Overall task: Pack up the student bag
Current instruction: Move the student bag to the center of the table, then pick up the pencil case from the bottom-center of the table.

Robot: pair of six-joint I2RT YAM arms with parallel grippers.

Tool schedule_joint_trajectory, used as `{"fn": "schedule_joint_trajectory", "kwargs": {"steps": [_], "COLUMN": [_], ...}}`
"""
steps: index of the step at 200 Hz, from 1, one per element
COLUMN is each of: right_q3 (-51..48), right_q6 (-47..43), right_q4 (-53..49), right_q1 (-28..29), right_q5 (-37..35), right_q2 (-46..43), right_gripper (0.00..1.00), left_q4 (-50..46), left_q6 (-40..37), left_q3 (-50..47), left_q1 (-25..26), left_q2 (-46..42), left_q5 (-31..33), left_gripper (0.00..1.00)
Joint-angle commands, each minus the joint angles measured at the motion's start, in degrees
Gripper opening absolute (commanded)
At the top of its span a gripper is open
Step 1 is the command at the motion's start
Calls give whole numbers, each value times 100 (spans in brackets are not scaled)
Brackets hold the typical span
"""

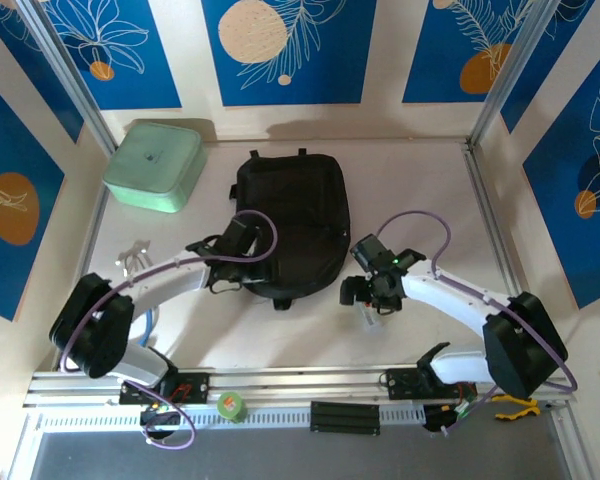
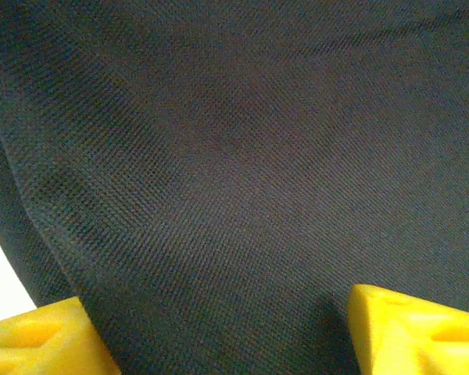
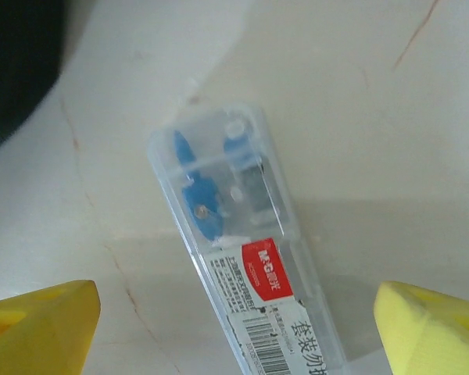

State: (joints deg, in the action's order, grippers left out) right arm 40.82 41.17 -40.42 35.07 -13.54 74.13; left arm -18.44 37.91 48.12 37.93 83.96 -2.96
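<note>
The student bag (image 1: 292,215), a large black fabric backpack, lies flat in the middle of the table. My left gripper (image 1: 228,272) sits at its near-left edge. In the left wrist view, black woven bag fabric (image 2: 234,156) stretches under the left gripper (image 2: 219,336), whose yellow fingertips (image 2: 39,344) stand wide apart, open. My right gripper (image 1: 370,297) hovers just right of the bag's near corner. It is open (image 3: 238,332) over a clear plastic case (image 3: 234,258) with blue parts, a red label and a barcode. The case lies on the table between the pads, untouched.
A mint-green lidded box (image 1: 153,165) stands at the back left. Small white items (image 1: 133,256) lie just behind the left arm. A green roll (image 1: 230,406) rests on the front rail. Metal frame posts (image 1: 485,200) border the table, and the bag's corner (image 3: 16,62) is near the case.
</note>
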Motion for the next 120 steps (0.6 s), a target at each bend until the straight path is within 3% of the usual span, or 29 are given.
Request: {"fn": "schedule_joint_trajectory", "kwargs": {"steps": [1, 30, 51, 79, 120], "right_q3": [-100, -191, -264, -380, -294], "right_q6": [299, 412, 513, 627, 635], "right_q4": [-215, -273, -351, -329, -260], "right_q1": [54, 38, 52, 114, 142], "right_q5": [95, 213, 211, 238, 100], "right_q2": [213, 325, 299, 278, 616], "right_gripper": [89, 83, 76, 68, 60], "left_q4": [370, 569, 335, -29, -21], "left_q6": [552, 788, 765, 546, 167], "left_q3": [133, 490, 636, 683, 674], "left_q1": [486, 965, 1014, 833, 325], "left_q2": [164, 455, 469, 85, -326], "left_q5": [-136, -310, -166, 136, -45], "left_gripper": [71, 71, 72, 79, 84]}}
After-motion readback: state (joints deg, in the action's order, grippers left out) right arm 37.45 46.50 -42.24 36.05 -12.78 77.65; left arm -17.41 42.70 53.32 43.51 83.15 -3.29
